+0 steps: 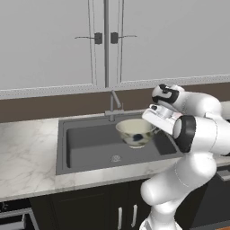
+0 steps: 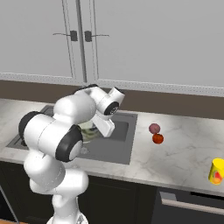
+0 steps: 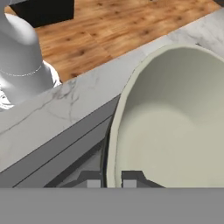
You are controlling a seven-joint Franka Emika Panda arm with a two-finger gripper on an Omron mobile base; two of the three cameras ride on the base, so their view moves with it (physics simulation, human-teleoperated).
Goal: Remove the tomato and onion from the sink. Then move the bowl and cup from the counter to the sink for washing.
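Hand (image 3: 112,175) pinches bowl (image 1: 135,131) rim w/ bowl over sink (image 1: 90,141) right side; thin rim grip could slip, bowl drops & tips

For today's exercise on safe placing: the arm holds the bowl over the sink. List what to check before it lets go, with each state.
1. Gripper shut on bowl rim: ok.
2. Bowl over sink, not counter: ok.
3. Tomato and onion out on the counter: ok.
4. Basin below bowl free of things: ok.
5. Bowl resting on the basin floor: not ok, it hangs above.
6. Cup moved: not ok, it stands on the counter.
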